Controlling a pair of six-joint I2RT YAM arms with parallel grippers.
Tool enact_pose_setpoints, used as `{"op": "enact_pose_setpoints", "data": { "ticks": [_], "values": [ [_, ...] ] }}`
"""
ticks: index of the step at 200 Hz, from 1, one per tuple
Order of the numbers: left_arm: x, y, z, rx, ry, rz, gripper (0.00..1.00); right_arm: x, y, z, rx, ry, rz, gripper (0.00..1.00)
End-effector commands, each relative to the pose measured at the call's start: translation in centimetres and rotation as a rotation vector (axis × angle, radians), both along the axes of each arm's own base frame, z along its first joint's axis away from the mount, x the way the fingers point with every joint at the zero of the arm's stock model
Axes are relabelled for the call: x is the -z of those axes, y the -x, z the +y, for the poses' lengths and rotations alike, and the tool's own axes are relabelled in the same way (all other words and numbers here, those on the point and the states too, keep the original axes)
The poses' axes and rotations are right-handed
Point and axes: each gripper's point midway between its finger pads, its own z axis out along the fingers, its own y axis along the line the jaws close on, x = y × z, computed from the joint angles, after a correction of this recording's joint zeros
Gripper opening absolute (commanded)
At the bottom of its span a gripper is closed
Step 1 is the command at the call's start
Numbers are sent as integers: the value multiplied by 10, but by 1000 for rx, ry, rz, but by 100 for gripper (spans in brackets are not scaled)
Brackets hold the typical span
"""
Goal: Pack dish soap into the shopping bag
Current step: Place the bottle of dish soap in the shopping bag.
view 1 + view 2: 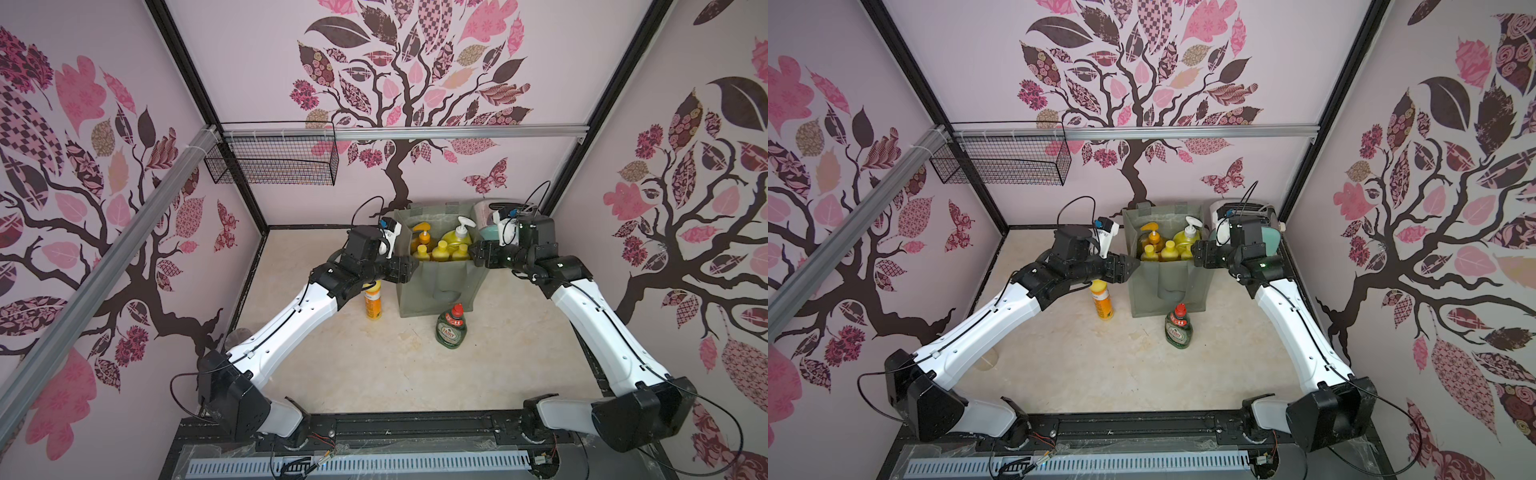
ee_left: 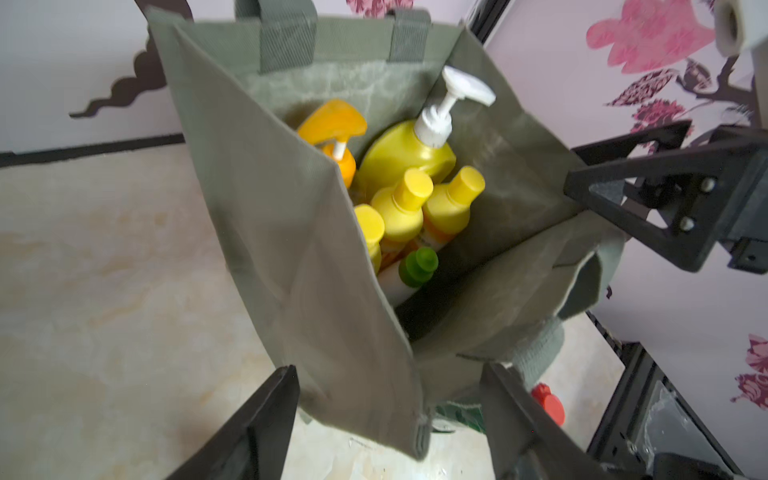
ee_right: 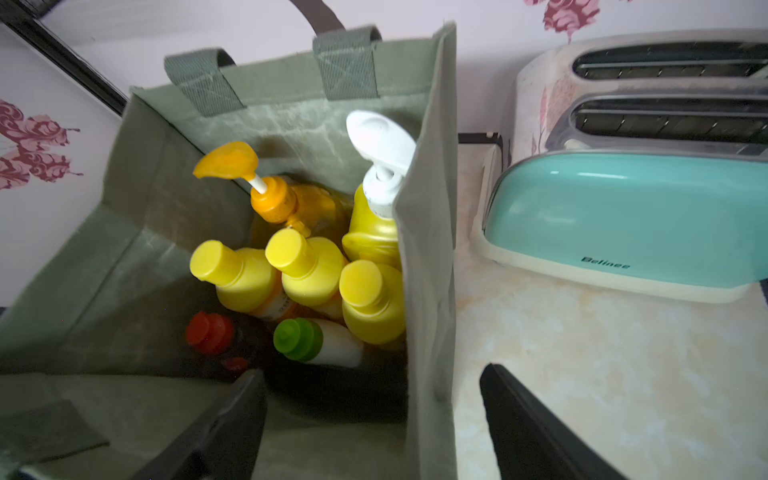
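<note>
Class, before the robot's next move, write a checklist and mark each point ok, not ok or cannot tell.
1. Open and empty left gripper and right gripper: ok.
2. Upright shopping bag, mouth open: ok.
3. Every bottle packed: not ok; small orange bottle and green Fairy bottle stand outside.
4. Those two upright: ok.
5. Bag free of fingers: not ok; a bag wall sits between each pair.

Noted matt woven cloth on the shopping bag (image 2: 291, 249), faintly shiny inside. Found smooth glossy plastic on the dish soap (image 3: 307, 270) bottles. Saw a smooth marbled finish on the bench (image 1: 374, 365), glossy teal shell and metal top on the toaster (image 3: 623, 216).
</note>
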Motion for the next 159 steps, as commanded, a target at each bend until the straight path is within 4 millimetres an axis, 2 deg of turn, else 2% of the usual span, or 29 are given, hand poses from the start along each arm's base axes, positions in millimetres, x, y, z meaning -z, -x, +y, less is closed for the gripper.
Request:
{"op": "enact_pose_setpoints", "data": {
  "ticks": [1, 38, 55, 72, 103, 121, 137, 159],
  "values": [
    [13, 11, 7, -13, -31, 8, 71, 14, 18, 0, -10, -1, 51, 84],
    [42, 31, 13, -8, -56, 41, 70, 38, 45, -5, -7, 2, 80, 81],
    [43, 35, 16, -17, -35, 49, 70, 50, 52, -3, -19, 3, 100, 80],
    [18, 39, 14, -17, 32, 25, 72, 59, 55, 3, -37, -1, 110, 79],
    [-51, 29, 15, -70, 147, -73, 80, 65, 56, 14, -57, 18, 115, 79],
    [-64, 13, 6, -84, 150, -90, 84, 65, 54, 17, -61, 16, 111, 79],
    [-53, -4, -10, -81, 126, -66, 85, 63, 53, 20, -63, 19, 105, 79],
    [-24, -18, -28, -63, 66, -17, 85, 65, 54, 25, -71, 32, 106, 80]
  ]
}}
